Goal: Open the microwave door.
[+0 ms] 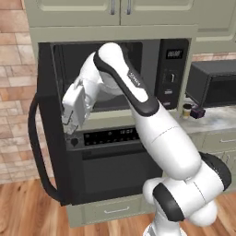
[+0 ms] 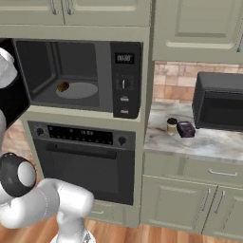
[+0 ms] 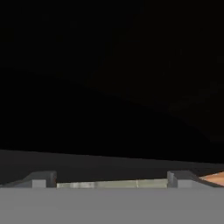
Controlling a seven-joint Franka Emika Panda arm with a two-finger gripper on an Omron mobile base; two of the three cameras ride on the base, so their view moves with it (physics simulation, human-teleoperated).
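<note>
You can see the microwave door point(image 1: 48, 124) swung wide at nine o'clock of the microwave point(image 2: 78, 76), so opening looks done, with the end effector point(image 1: 70, 125) spread and empty beside it.

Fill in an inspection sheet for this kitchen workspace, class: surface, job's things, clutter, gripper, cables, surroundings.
Surface: marble counter, right of the microwave.
Job's things: microwave door swung wide open to the left, handle outward; microwave cavity exposed, small brown item on the turntable.
Clutter: small jar and dark purple box on the counter.
Gripper: gripper fingers apart, close against the door's dark panel.
Cables: nothing seen.
Surroundings: oven below, sage green cabinets, black box appliance, wood floor.
</note>
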